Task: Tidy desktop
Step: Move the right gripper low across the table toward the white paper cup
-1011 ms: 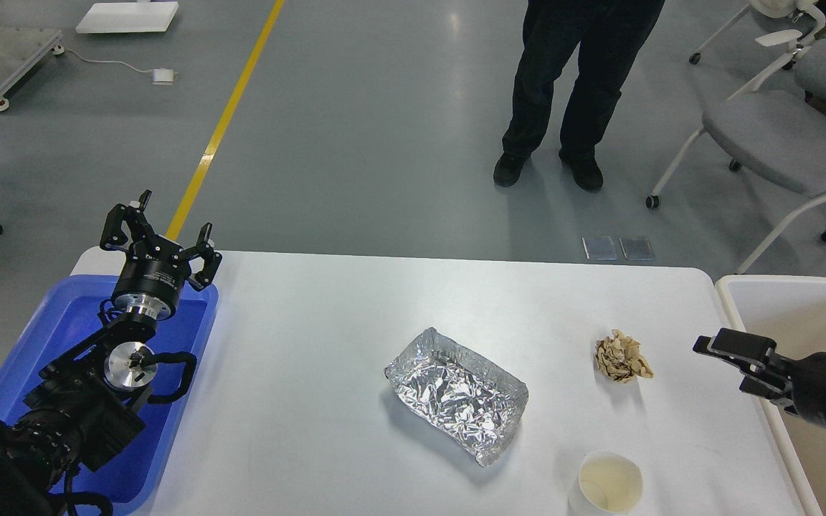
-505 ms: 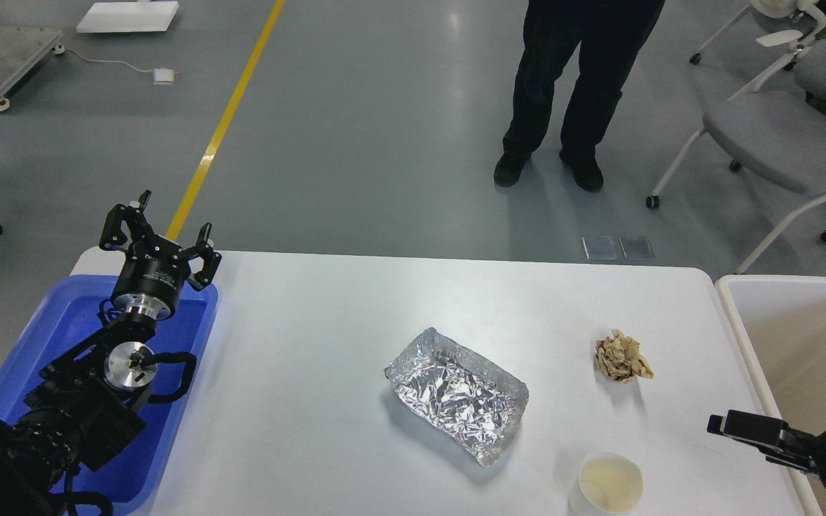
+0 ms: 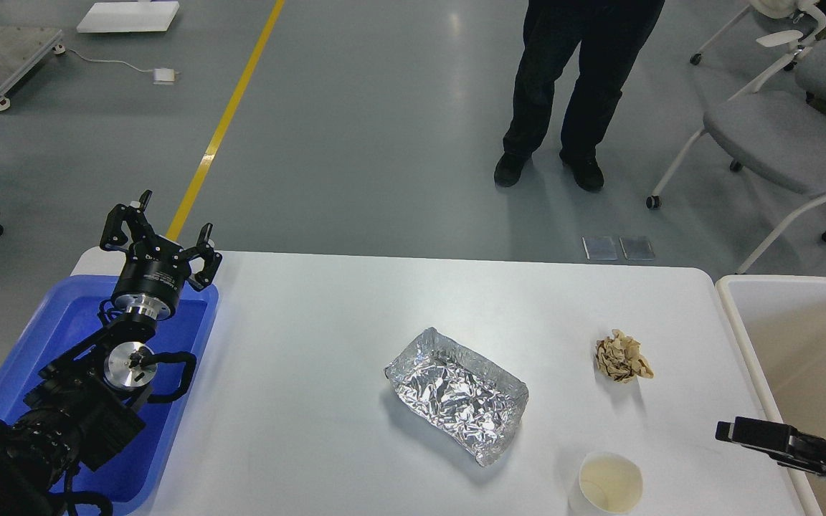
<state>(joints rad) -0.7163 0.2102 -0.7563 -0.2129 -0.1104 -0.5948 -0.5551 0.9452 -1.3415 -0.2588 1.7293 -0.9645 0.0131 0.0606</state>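
The white desktop (image 3: 327, 337) carries a crumpled foil tray (image 3: 457, 394) at its middle, a crumpled brown paper ball (image 3: 622, 357) to the right and a white paper cup (image 3: 609, 484) at the front right. My left gripper (image 3: 158, 231) is open and empty, held above the far end of the blue tray (image 3: 62, 322). My right gripper (image 3: 732, 430) comes in low from the right edge, to the right of the cup. It is seen edge-on, so its fingers cannot be told apart.
An off-white bin (image 3: 800, 337) stands at the desktop's right side. A person (image 3: 585, 86) stands on the floor beyond the far edge. Grey chairs (image 3: 786, 136) are at the back right.
My right gripper has dropped from beside the paper ball toward the front right corner, near the cup. The left arm has not moved.
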